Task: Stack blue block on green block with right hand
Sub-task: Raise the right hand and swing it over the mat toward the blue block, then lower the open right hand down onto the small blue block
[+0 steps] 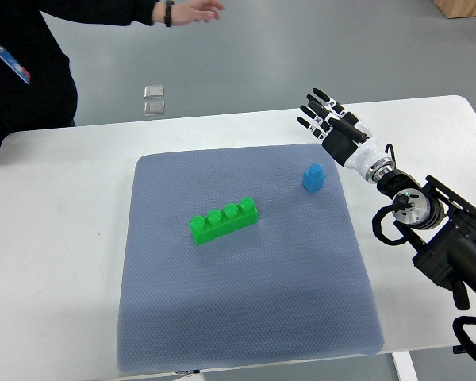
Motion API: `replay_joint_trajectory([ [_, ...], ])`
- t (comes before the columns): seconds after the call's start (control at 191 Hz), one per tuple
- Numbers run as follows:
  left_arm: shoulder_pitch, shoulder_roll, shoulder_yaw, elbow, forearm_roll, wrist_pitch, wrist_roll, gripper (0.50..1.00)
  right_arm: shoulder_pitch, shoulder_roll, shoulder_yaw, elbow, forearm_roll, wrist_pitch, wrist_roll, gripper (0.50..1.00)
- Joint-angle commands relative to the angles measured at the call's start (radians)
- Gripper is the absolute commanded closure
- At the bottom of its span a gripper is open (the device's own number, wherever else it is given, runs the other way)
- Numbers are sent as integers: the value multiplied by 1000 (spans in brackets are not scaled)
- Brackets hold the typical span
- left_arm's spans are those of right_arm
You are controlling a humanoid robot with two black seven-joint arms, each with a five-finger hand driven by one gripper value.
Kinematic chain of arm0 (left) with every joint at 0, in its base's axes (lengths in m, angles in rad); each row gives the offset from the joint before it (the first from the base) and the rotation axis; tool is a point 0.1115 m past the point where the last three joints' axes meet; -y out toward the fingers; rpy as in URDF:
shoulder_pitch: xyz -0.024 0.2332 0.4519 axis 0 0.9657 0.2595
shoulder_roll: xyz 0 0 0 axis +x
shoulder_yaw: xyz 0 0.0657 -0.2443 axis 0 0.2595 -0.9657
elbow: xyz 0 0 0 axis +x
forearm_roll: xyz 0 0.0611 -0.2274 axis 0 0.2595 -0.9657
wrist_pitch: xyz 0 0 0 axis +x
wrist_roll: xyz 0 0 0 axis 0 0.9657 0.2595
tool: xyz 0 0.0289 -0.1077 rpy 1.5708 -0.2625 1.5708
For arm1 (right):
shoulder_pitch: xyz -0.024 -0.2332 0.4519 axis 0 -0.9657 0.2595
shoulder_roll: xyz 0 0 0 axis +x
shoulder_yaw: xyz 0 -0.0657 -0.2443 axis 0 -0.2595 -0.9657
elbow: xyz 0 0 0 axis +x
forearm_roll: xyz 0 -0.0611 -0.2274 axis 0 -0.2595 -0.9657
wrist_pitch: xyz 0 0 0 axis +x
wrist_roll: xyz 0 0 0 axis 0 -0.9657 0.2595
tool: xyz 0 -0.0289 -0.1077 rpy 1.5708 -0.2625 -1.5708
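Observation:
A long green block (224,220) with a row of studs lies near the middle of the grey mat (246,317). A small blue block (314,177) stands on the mat's right part, up and to the right of the green one. My right hand (323,116) hovers beyond the mat's far right corner, above and slightly right of the blue block. Its fingers are spread, it holds nothing, and it is apart from the block. The left arm does not show.
The mat lies on a white table (55,238). A person in black stands at the far left, with a hand (192,11) reaching over the floor beyond the table. Two small clear squares (154,100) lie on the floor there.

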Motion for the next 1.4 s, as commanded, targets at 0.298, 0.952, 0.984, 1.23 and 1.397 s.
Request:
replay_joint_trajectory([
  [0.298, -1, 0, -3, 1, 0, -3, -3, 500, 18, -6, -3, 1, -6, 2, -3, 574],
  [0.952, -1, 0, 3, -12, 0, -6, -5, 500, 536, -349, -690, 156, -678, 155, -71, 576],
  [0.984, -1, 0, 3, -12, 0, -6, -5, 500, 572, -365, -738, 168, -698, 160, -71, 576],
  [1.23, -1, 0, 3, -10, 0, -6, -5, 500, 967, -428, -1154, 294, -791, 227, -97, 574],
  [1.397, -1, 0, 3, -10, 0, -6, -5, 500, 1081, -469, -1169, 357, -776, 234, -181, 574],
])
